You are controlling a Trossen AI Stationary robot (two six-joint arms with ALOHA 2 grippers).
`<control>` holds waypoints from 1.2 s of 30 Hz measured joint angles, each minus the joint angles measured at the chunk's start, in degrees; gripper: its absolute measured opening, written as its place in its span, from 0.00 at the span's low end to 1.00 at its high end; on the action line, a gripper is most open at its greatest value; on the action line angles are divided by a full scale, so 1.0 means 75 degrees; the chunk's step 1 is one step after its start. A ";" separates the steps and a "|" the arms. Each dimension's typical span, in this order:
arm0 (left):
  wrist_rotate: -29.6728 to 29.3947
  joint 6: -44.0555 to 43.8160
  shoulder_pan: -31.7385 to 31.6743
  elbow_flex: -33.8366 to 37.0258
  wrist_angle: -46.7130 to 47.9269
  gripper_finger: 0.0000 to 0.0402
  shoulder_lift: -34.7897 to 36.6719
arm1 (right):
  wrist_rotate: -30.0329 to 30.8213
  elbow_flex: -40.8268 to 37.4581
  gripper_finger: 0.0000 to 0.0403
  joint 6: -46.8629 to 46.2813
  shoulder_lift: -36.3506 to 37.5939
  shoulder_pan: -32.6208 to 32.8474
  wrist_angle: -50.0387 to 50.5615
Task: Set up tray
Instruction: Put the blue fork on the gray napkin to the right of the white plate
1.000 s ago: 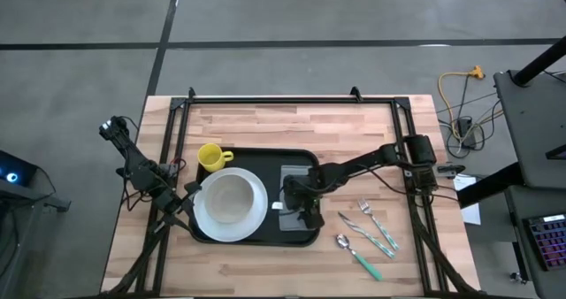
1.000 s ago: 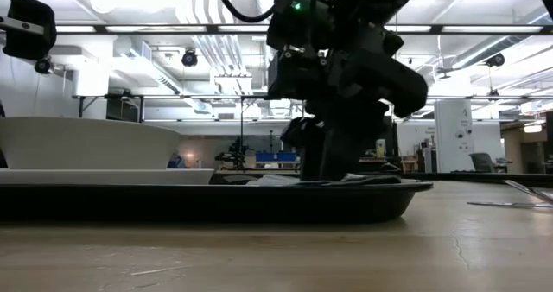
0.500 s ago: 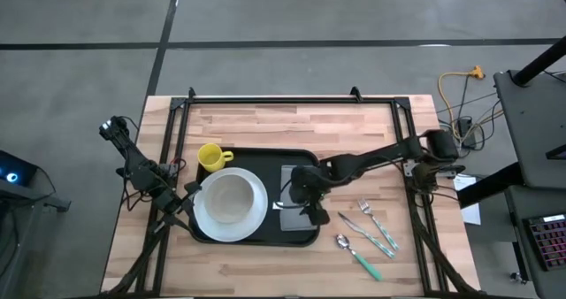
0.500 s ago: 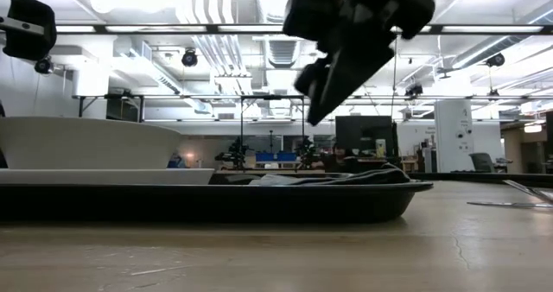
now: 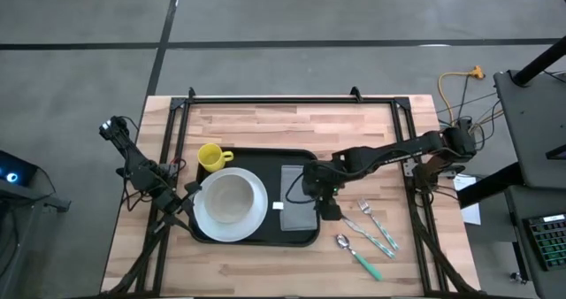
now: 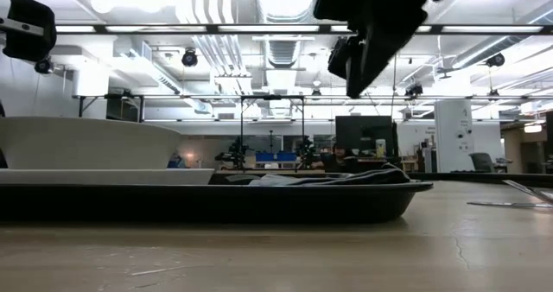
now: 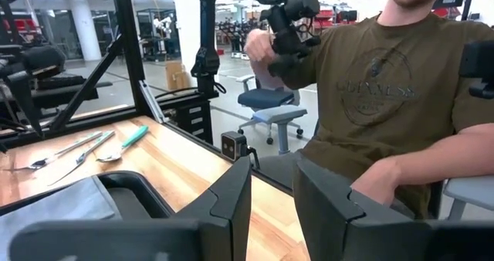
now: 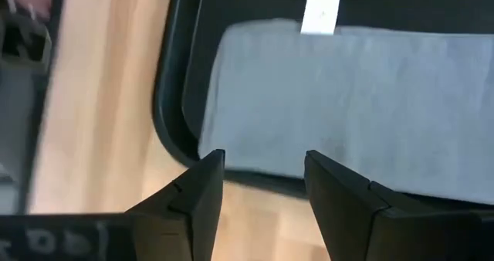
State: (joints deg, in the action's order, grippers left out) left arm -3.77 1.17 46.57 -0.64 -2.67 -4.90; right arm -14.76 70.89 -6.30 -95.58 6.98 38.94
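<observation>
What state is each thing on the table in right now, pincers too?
Tray: flat on the table, loaded.
Plate: upright on the tray.
Cup: upright, on the tray's corner.
Napkin: flat on the tray.
Fork and knife: flat on the table, off the tray.
Spoon: likewise.
Right pincer: open, empty, above the tray's edge.
Left pincer: open, empty.

— What hides behind the tray (image 6: 259,201) rim in the low view?
— Most of the grey napkin (image 6: 320,179); the plate (image 6: 86,149) is cut by the picture's left edge.
— And the person (image 7: 386,99) beyond the table?
— Small and distant, in the background.
</observation>
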 joint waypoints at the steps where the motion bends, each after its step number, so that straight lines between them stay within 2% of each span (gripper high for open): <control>1: 0.0000 0.0000 0.0000 0.0002 -0.0009 0.20 -0.0004 | -0.0006 0.0003 0.42 -0.0361 0.0010 0.0000 -0.0119; 7: 0.0000 0.0000 0.0000 0.0002 0.0037 0.20 -0.0001 | 0.0169 -0.0045 0.41 -0.2485 0.0001 0.0124 0.0457; 10: 0.0000 0.0000 0.0002 0.0002 0.0074 0.20 -0.0006 | 0.1445 -0.0076 0.41 -0.3360 -0.0005 0.0494 0.1357; 12: 0.0000 0.0000 0.0002 -0.0001 0.0069 0.20 -0.0004 | 0.1803 -0.0079 0.41 -0.3974 -0.0005 0.0728 0.2101; 17: 0.0000 0.0000 0.0002 0.0001 0.0075 0.20 -0.0004 | 0.1521 -0.0388 0.41 -0.5016 0.0032 0.1193 0.2213; 20: 0.0000 0.0000 0.0000 0.0002 0.0075 0.20 -0.0004 | 0.0842 -0.0855 0.41 -0.5469 0.0057 0.1251 0.1481; 25: 0.0000 0.0000 0.0002 0.0002 0.0090 0.20 -0.0004 | 0.0559 -0.1787 0.41 -0.5968 0.0294 0.1285 0.0523; 32: 0.0000 0.0000 0.0002 0.0001 0.0098 0.20 -0.0004 | 0.0579 -0.2811 0.41 -0.6774 0.1481 0.1330 0.0093; 36: 0.0000 0.0000 0.0002 0.0002 0.0102 0.20 -0.0006 | 0.1588 -0.3359 0.41 -0.8583 0.2518 0.1828 0.1004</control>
State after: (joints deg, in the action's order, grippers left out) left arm -3.77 1.17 46.59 -0.62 -1.91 -4.95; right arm -2.85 45.70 -70.67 -76.70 20.69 46.46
